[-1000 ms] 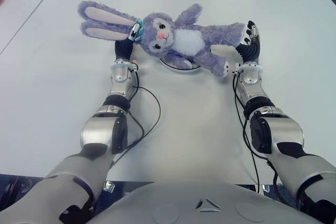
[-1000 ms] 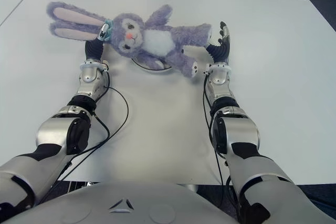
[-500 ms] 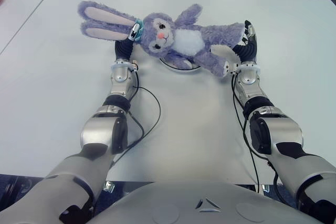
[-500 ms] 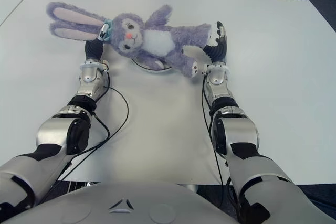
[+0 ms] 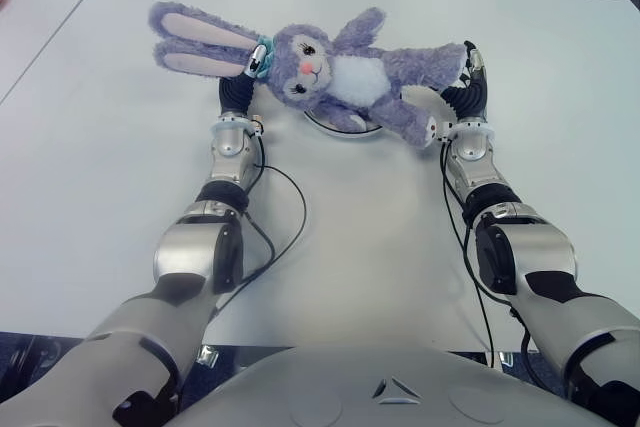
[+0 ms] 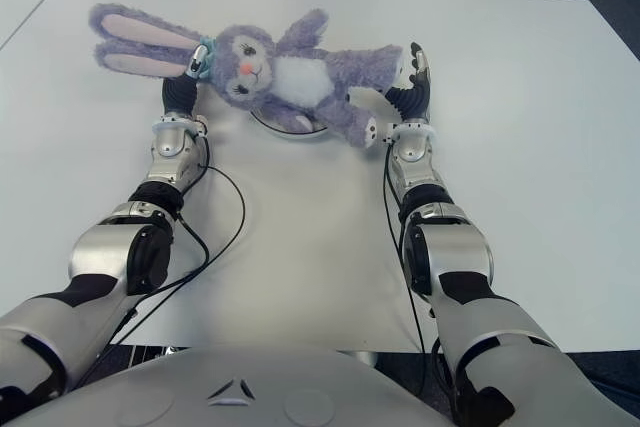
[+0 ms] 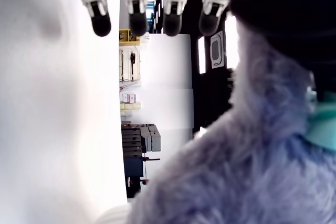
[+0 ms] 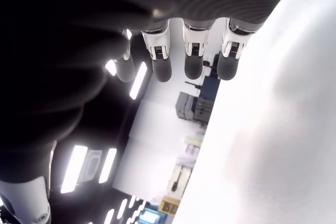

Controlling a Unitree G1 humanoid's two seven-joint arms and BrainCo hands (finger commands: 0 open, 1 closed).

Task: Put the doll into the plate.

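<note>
Plush rabbit doll (image 5: 340,72): lies across plate (image 5: 345,125), far centre of white surface (image 5: 350,237). My left robot hand (image 5: 240,87): under its head, fingers straight, ungripped. My right robot hand (image 5: 468,77): beside its feet, fingers extended, empty.

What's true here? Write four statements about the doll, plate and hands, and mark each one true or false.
1. The doll lies across the plate, hiding most of it. True.
2. The doll's ears point to the robot's right. False: they point to its left.
3. The left hand is at the doll's head end and the right hand at its leg end. True.
4. The right hand is curled into a fist. False: its fingers are stretched out straight.
</note>
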